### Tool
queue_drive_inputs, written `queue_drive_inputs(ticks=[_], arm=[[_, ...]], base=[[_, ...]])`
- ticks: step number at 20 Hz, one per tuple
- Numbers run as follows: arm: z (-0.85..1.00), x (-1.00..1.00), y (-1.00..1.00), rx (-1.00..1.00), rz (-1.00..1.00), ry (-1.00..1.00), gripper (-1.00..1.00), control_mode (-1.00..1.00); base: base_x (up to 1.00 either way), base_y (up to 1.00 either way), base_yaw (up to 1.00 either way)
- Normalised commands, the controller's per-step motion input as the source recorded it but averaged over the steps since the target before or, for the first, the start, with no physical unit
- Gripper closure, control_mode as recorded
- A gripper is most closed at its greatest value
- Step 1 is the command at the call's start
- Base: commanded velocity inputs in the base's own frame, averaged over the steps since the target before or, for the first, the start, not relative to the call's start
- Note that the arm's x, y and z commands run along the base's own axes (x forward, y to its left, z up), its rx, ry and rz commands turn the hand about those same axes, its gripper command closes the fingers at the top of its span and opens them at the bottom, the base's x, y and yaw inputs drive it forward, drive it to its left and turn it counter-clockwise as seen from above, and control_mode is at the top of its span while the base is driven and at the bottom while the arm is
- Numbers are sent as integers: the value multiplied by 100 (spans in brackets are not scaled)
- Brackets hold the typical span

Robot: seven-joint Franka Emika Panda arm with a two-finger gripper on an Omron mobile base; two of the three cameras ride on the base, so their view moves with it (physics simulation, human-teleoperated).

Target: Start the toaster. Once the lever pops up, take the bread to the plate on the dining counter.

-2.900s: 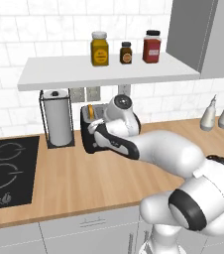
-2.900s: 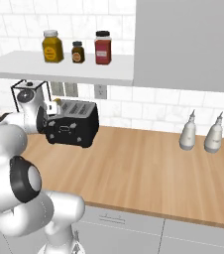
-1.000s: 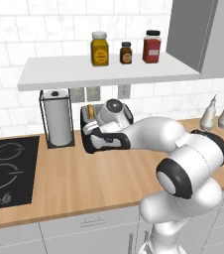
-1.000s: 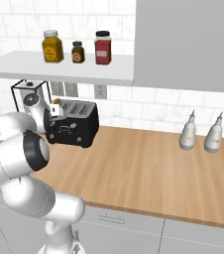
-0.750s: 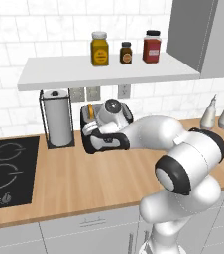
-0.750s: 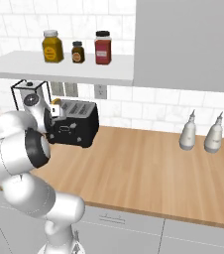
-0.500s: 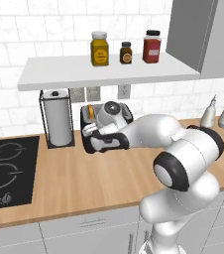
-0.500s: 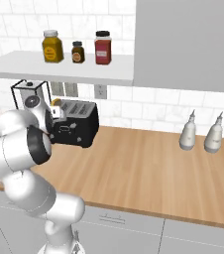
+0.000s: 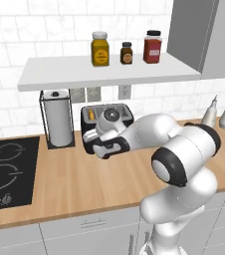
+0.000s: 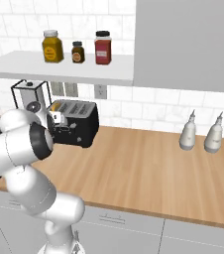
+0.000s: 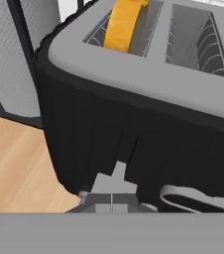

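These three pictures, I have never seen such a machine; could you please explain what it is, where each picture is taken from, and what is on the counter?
It is a white robot arm in a computer-drawn kitchen. Two pictures come from cameras behind the arm, one at its left and one at its right. The third comes from a camera on the hand, very close.

On the wood counter stand a black toaster, a paper-towel roll and two pale bottles. Three jars stand on the shelf above. A slice of bread sits in a toaster slot.

The end effector is shut, holds nothing, and is low at the toaster's front.
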Motion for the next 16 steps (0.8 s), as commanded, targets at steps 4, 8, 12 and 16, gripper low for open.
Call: queue_drive_inputs(ticks=[4,8,12,16], arm=[[-40,0,0,0,-3,0,100,-100],[-51,0,0,0,-4,1,100,-100],[-61,0,0,0,-4,0,100,-100],[-64,0,0,0,-4,1,100,-100]], base=[[0,0,0],[0,0,0],[0,0,0],[0,0,0]])
